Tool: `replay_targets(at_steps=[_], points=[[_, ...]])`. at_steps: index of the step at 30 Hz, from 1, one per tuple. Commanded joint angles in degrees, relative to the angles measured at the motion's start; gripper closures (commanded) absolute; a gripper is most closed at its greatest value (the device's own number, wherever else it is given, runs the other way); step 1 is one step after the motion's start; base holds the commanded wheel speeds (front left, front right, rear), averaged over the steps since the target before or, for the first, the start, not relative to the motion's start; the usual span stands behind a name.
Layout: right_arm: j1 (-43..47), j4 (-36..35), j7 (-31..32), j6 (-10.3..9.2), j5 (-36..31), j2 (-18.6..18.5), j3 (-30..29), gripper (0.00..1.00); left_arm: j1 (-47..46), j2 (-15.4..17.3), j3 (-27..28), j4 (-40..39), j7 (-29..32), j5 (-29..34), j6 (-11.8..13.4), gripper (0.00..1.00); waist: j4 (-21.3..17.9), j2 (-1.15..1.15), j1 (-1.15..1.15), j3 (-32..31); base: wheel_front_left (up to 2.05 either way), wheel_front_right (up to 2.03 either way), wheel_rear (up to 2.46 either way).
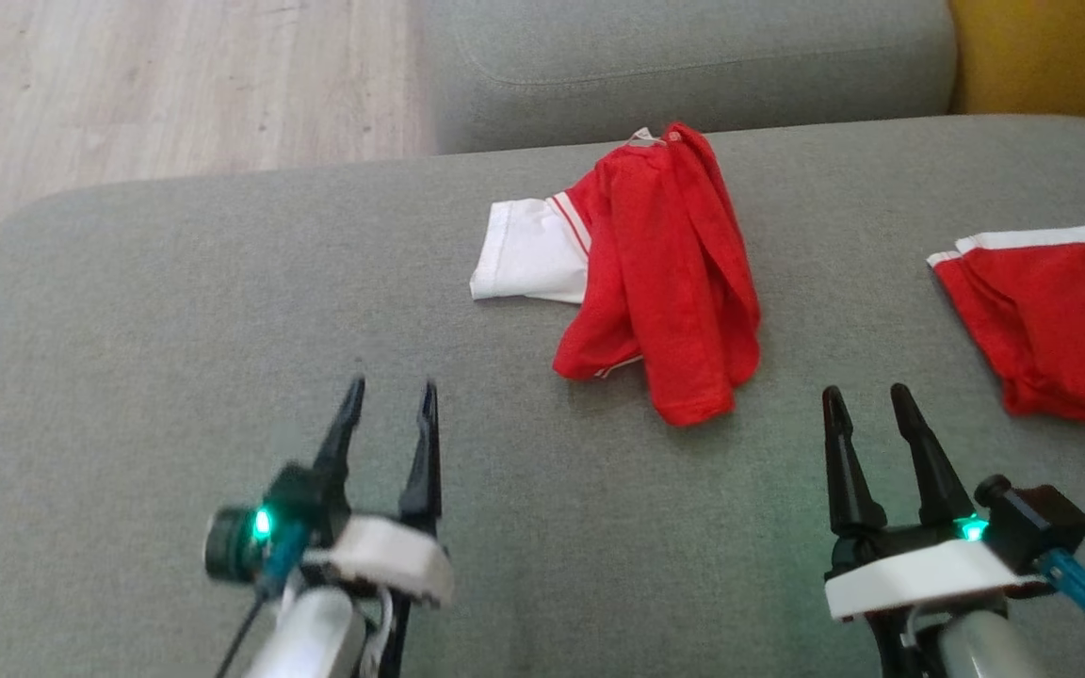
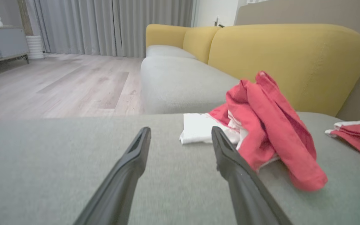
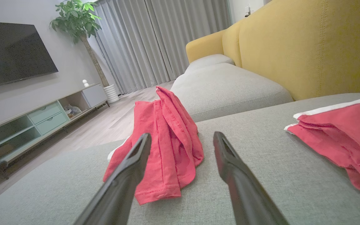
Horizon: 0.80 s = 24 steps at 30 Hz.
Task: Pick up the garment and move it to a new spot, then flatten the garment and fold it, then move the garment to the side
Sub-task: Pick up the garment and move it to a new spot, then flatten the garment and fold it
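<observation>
- The red-and-white garment [image 1: 665, 273] is lying bunched up on the grey sofa seat [image 1: 175, 311], just toward 12 o'clock from the head view's centre.
- Its white part is sticking out flat toward 9 o'clock, and the red bulk is heaping up into a ridge.
- The left end effector [image 1: 393, 386] is hovering over the seat at 7 o'clock in the head view, with its fingers spread and gripping nothing. The garment is lying at its 1 o'clock, apart from it.
- The right end effector [image 1: 865, 391] is hovering at 5 o'clock, with its fingers also spread and empty. The garment is lying at its 11 o'clock, near but not touching.
- A second red garment [image 1: 1051, 320] with a white band is lying flatter at the 3 o'clock edge, well apart from the first.
- The yellow backrest [image 3: 308, 47] is standing behind the seat, and the wood floor [image 1: 175, 85] is showing at 10 o'clock in the head view.
</observation>
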Motion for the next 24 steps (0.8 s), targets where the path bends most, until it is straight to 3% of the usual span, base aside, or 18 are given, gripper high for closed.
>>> replay_targets(at_steps=[1,12,24], points=[[-1.4,-2.1,-0.6,-0.04,-0.6,-0.2,1.2,0.0,-1.6,0.8,2.1,-2.4,-0.6,-0.1,0.6,0.0,0.2,0.0,0.01,0.0,0.0,0.0,0.0],[-2.0,-2.6,-0.6,-0.04,-1.5,-0.2,1.7,0.0,-2.4,0.9,0.4,-5.0,0.6,0.5,0.8,0.0,-0.3,0.0,0.01,2.7,0.0,0.0,0.0],[-5.4,-2.4,-0.6,-0.04,-1.5,-0.2,2.6,0.0,-11.2,-0.6,-7.1,2.6,8.4,1.6,-5.3,0.0,-5.4,0.0,0.01,9.6,0.0,0.0,0.0]])
